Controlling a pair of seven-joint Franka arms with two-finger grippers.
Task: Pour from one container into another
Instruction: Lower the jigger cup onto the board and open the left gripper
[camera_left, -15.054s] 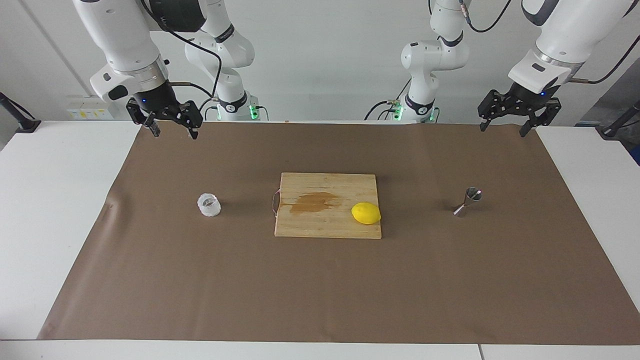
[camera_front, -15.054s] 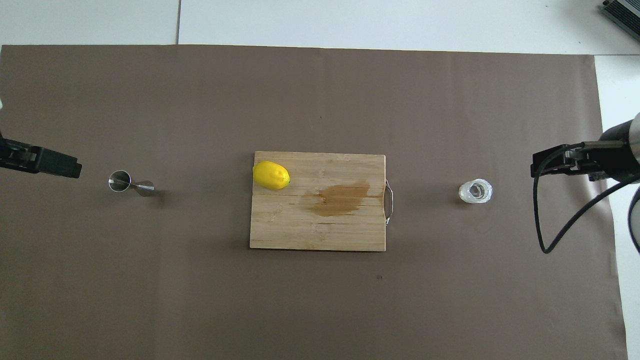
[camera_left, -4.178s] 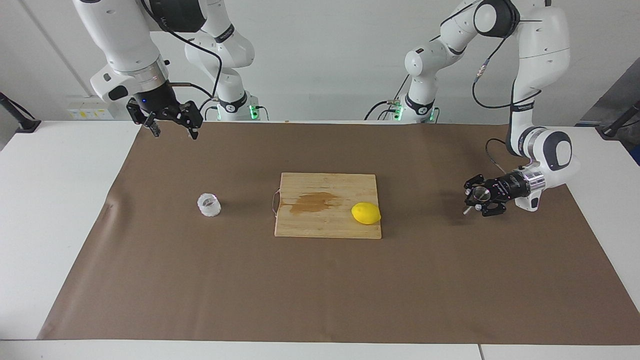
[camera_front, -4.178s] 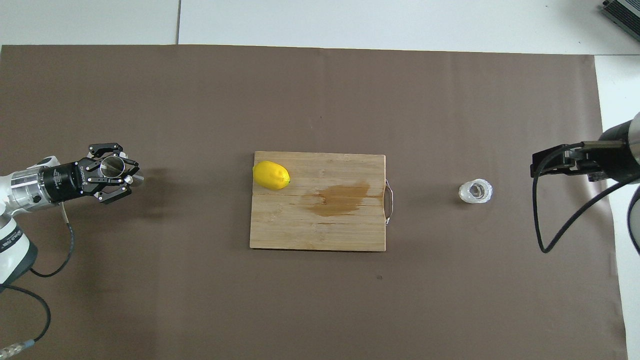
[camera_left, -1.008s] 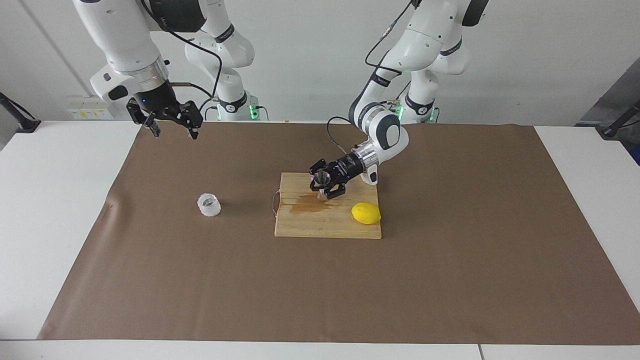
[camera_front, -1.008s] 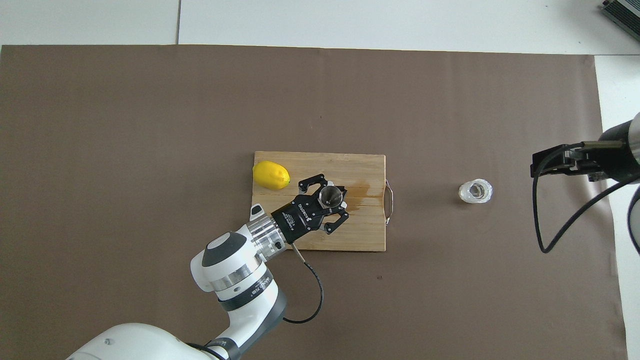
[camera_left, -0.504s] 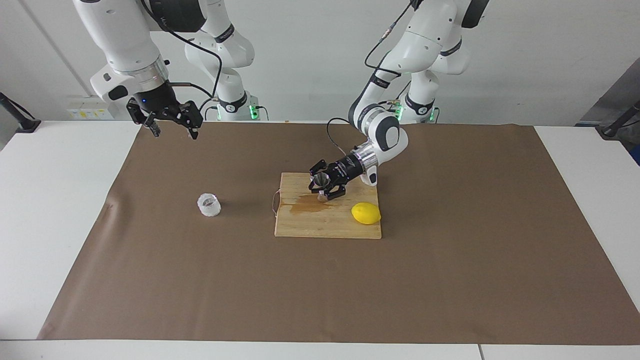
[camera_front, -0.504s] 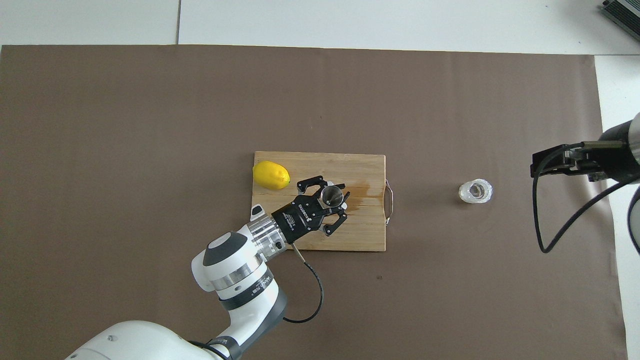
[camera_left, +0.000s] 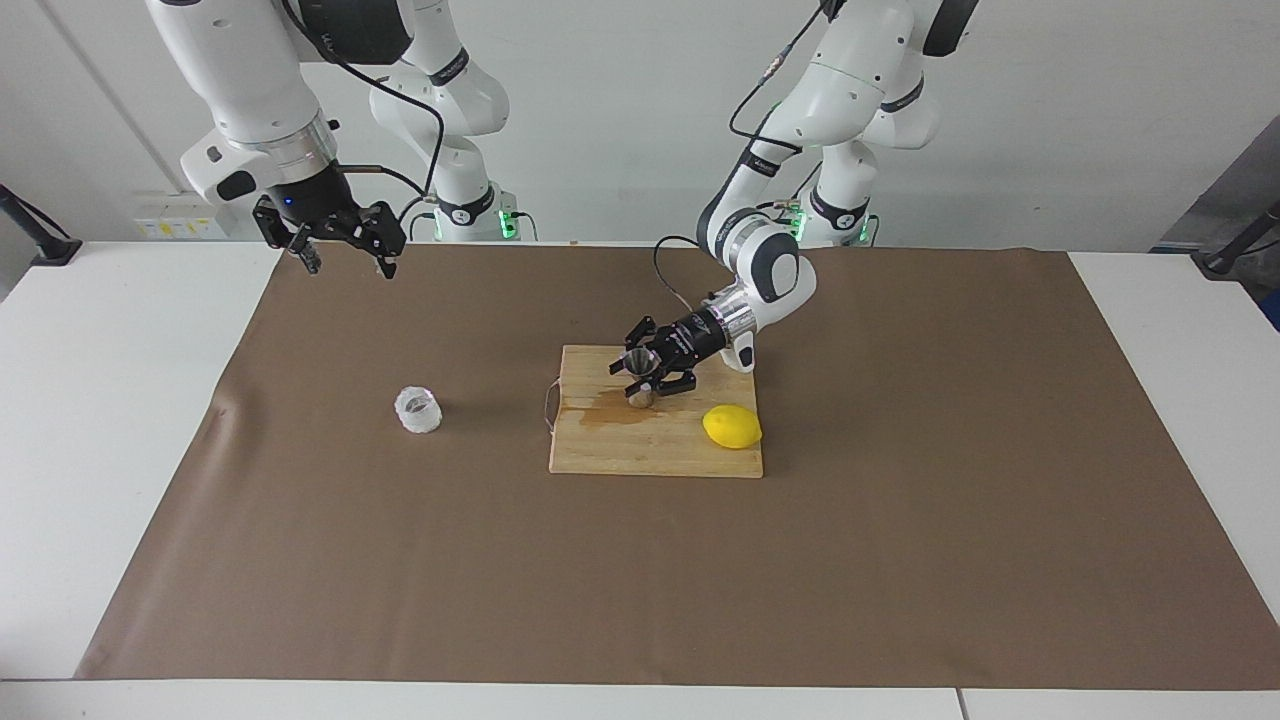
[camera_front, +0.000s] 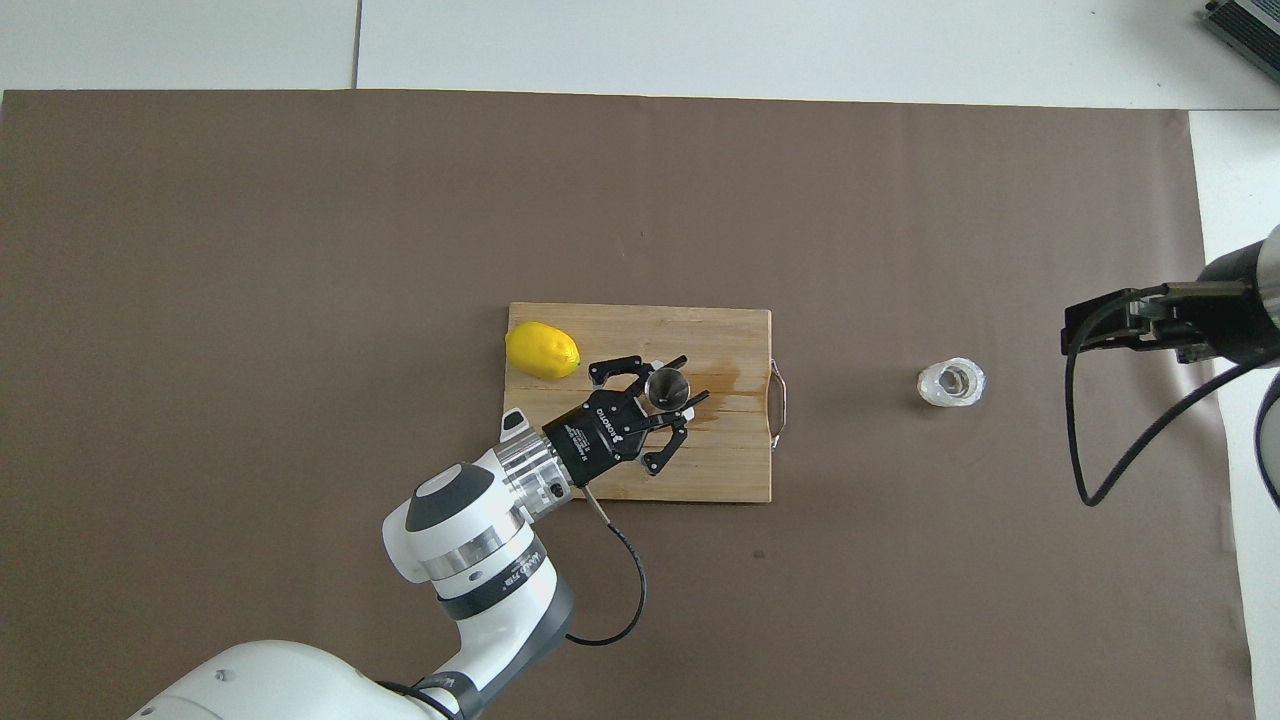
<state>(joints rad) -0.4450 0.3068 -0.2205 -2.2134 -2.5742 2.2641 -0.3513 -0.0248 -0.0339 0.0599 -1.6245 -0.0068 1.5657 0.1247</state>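
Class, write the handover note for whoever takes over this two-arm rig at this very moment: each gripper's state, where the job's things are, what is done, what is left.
Left gripper: over the cutting board, fingers open around the steel jigger, which stands upright on the board's stain, not clamped.
Right gripper: open, empty, waiting over the mat's edge at its own end of the table.
Translucent cup: on the mat toward the right arm's end, untouched.
Lemon: on the board.
Done: jigger set on the board.
Left: withdraw the left gripper, pick up the cup, pour into the jigger.
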